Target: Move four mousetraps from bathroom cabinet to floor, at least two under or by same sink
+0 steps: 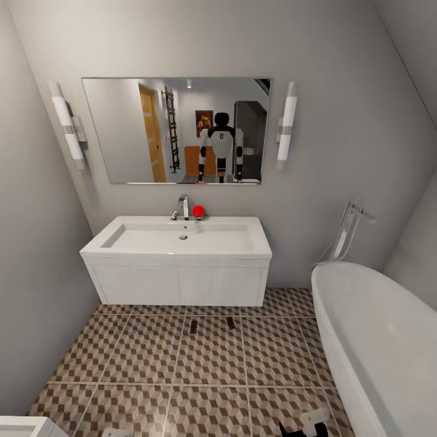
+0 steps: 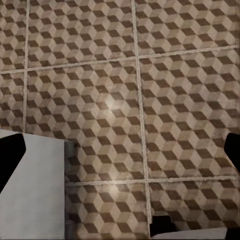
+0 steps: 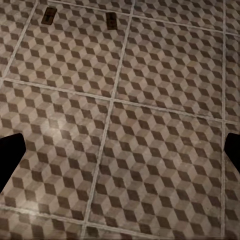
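Cube-patterned bathroom floor (image 1: 139,370) spreads beneath both sets of jaws, each spread wide and holding nothing, while two mousetraps (image 3: 48,15) lie well ahead of the right jaws (close together, just before the sink (image 1: 182,240)), probably set there to satisfy the beside-the-sink condition.

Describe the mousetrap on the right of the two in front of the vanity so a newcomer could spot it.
Find the white sink under the mirror; on the patterned bathroom floor just before its vanity lie two small dark boards. The right mousetrap lies slightly askew, nearer the bathtub; the left mousetrap lies straighter.
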Available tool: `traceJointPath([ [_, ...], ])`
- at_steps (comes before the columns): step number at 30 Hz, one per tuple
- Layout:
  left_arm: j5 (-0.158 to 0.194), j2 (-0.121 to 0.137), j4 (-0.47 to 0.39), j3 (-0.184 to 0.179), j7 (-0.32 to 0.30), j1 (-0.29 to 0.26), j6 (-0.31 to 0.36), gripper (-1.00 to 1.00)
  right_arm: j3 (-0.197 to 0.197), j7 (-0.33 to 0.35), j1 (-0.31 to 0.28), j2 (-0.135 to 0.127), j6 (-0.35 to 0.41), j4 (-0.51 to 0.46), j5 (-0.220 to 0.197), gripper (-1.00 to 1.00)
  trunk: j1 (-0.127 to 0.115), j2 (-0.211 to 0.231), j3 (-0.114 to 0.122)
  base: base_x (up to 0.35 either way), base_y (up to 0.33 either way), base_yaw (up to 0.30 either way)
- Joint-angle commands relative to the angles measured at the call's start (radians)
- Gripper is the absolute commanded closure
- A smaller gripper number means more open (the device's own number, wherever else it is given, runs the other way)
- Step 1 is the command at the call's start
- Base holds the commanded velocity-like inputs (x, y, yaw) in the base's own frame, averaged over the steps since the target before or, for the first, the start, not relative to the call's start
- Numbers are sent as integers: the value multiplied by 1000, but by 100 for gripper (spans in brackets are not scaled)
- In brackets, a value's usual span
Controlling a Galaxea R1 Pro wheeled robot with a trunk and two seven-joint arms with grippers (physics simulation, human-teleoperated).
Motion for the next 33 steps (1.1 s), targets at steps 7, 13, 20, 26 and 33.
traceJointPath([
  [7,7,-34,1,-7,76,6,1,-100,4,0,4,-1,-2,1,-9,-100,1,-2,-2,0,0,0],
  [13,6,-58,-2,-7,202,7,-2,-100,4,-18,4,-1,-3,1,-9,-100,1,-2,-2,0,0,0],
  [20,6,-66,-2,-7,248,8,-7,-100,4,-25,4,-1,-3,1,-9,-100,1,-2,-2,0,0,0],
  [26,6,-66,-2,-7,251,8,-8,-100,4,-25,4,0,-3,1,-9,-100,1,-2,-2,0,0,0],
  [33,6,-68,-3,-7,251,8,-8,-100,4,-25,4,0,-3,1,-9,-100,1,-2,-2,0,0,0],
])
